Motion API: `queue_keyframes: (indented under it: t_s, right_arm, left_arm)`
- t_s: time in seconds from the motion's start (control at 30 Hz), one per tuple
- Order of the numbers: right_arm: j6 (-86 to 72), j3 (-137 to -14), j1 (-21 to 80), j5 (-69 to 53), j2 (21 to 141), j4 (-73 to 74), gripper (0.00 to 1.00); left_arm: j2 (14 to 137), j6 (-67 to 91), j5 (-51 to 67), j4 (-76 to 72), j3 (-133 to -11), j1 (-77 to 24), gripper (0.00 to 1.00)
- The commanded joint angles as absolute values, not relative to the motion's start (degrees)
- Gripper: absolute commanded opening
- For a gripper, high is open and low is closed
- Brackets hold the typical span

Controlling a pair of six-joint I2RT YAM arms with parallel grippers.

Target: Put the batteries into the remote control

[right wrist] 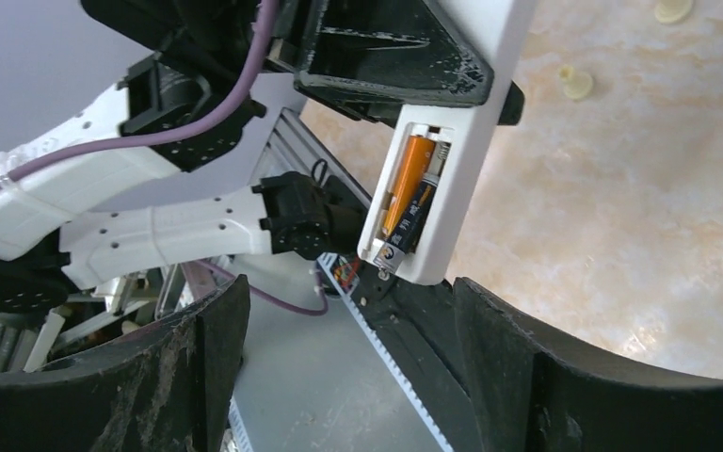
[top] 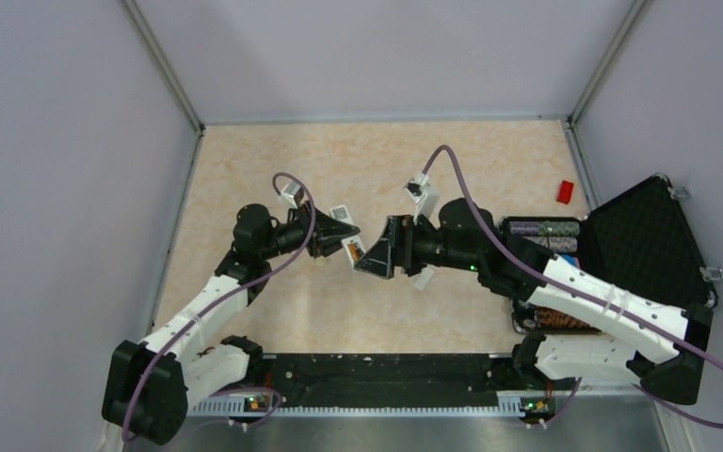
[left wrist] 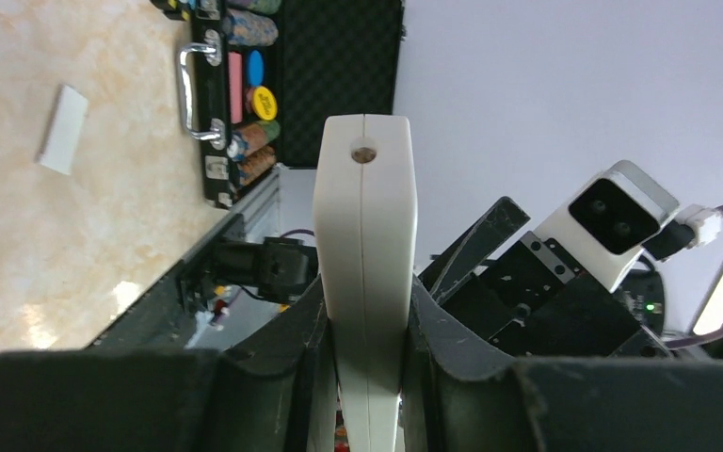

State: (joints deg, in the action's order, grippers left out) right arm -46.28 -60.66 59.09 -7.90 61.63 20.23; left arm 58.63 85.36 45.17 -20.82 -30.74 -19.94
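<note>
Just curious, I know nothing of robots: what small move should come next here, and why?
Probably the open right hand should nudge the battery flat into the remote. The left hand holds the remote up in the air, and the battery's lower end seems to poke out past the slot's edge.

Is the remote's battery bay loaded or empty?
Loaded: right wrist view shows batteries lying in the open recess of the remote control, held by the left gripper. Fully seated: cannot tell.
</note>
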Motion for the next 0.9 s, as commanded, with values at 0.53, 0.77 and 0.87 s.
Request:
queue_keyframes:
  t_s: [0.53,0.77,0.87]
  right_arm:
    - [-50.7,-54.7,59.3,-4.7,56.4,5.8,0.57]
    - [-51.3,-54.0,59.3,-2.6,55.3,6.6,0.57]
    - [-51.2,-54.1,59.3,-2.5,56.0,6.7,0.56]
  left_arm:
    - [55.5,97.4,47.2,-31.0,-32.0,-20.1,0.00]
    - [55.4,97.8,46.6,-31.5,-31.8,-20.1,0.00]
    - [55.5,97.9,46.6,-31.5,-31.7,-20.1,0.00]
